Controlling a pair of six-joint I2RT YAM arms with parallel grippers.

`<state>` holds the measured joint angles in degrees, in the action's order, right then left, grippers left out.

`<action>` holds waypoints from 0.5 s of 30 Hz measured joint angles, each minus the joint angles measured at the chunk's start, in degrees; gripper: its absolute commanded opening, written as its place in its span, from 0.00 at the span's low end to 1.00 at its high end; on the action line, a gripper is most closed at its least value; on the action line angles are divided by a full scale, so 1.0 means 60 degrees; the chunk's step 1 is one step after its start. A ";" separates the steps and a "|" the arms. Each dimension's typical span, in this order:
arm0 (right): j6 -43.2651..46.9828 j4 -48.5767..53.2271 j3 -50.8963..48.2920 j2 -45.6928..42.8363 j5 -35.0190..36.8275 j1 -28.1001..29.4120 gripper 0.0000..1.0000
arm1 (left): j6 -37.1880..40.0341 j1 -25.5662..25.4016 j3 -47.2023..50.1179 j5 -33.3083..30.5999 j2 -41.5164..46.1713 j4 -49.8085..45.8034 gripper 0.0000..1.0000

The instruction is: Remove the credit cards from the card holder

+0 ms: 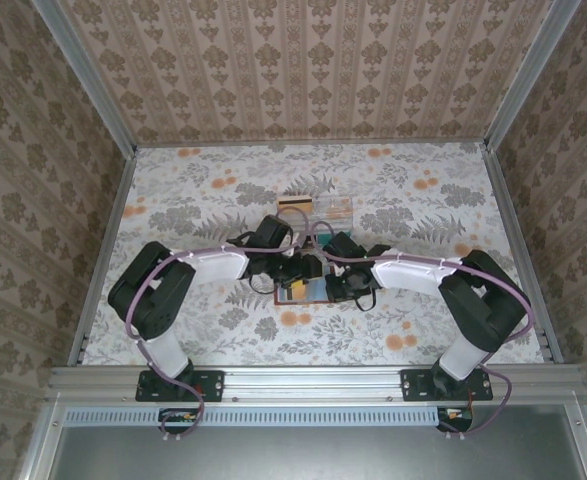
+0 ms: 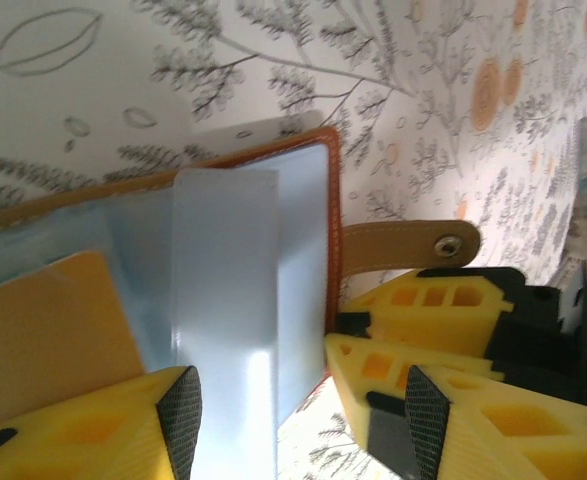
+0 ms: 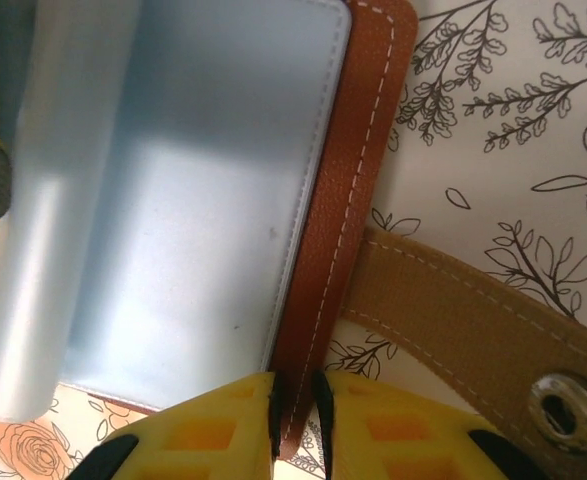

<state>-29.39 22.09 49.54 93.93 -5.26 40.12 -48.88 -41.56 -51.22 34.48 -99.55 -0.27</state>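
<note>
Card holder (image 1: 301,291): mid-table, lying open, blue-grey lining up, betw. the two arms.
Right gripper (image 3: 293,405): clenched on holder's brown stitched edge, next to strap.
Left gripper (image 2: 298,405): released, jaws wide apart over the lining; clear sleeve (image 2: 223,300) runs betw. them.
Orange card (image 2: 48,330): inside holder, by left finger.
Strap (image 3: 453,310): tan w/ snap, flat on floral table (image 1: 193,200).

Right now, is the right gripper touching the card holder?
Touching. The right wrist view shows the right gripper with its yellow jaws pinched onto the brown stitched edge of the card holder, with no gap.
</note>
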 measured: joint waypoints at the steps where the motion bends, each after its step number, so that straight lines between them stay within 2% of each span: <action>1: -0.0047 -0.0095 -0.0080 -0.0051 -0.0004 -0.0018 0.22 | -0.0011 0.0000 -0.0051 0.0084 -0.0044 0.0084 0.59; 15: -0.0579 -0.0918 -0.1133 -0.2062 0.0015 -0.0637 0.23 | -0.0182 -0.0270 -0.1013 0.0918 -0.0918 0.0736 0.57</action>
<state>-32.86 16.58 42.74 81.56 -5.17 36.29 -49.98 -43.18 -57.30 39.99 -105.06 4.14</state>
